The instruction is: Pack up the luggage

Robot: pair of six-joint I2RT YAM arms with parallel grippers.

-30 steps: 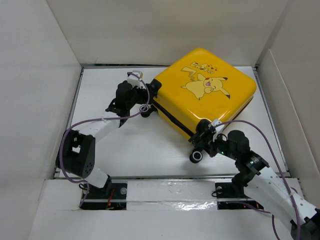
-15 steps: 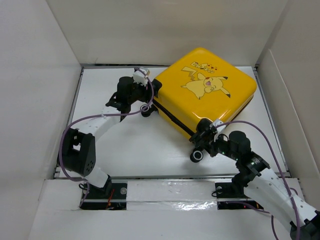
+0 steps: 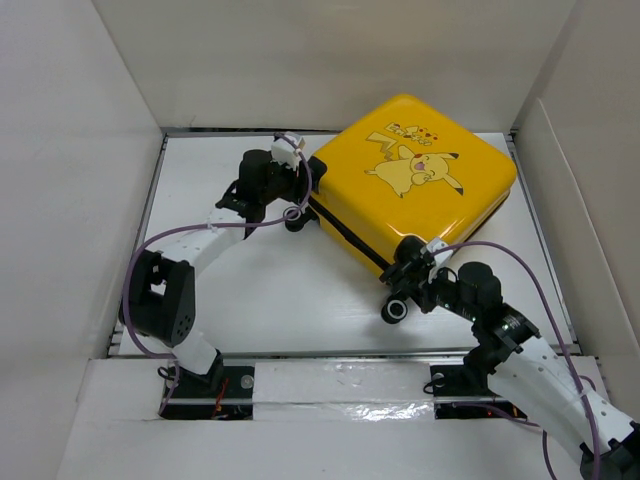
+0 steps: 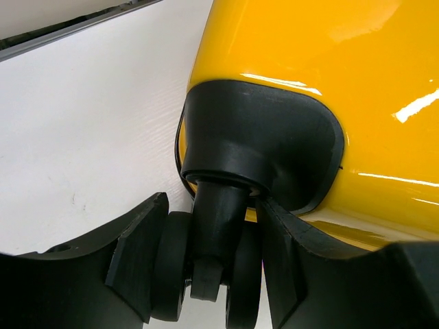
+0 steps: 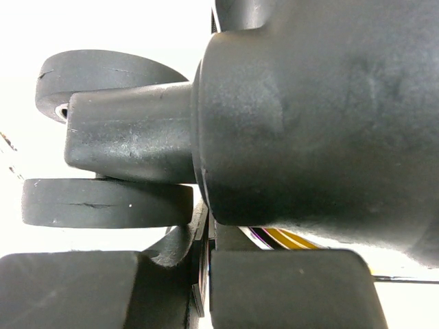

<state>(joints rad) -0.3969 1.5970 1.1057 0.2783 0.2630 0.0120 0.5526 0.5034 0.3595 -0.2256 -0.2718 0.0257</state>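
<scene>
The yellow luggage lies flat and closed at the back right, Pikachu print up. My left gripper is at its left corner. In the left wrist view the gripper has a jaw pressed on each side of the black twin caster wheel under the yellow shell. My right gripper is at the near corner, above the black-and-white caster. In the right wrist view the gripper is shut on a thin dark tab beside the caster and its black corner housing.
White walls close in the white table on the left, back and right. A raised white ledge runs along the near edge between the arm bases. Purple cables loop beside both arms.
My left gripper has moved a little toward the back right with the caster, and the luggage has shifted slightly to the right. My right gripper has stayed at the near corner.
</scene>
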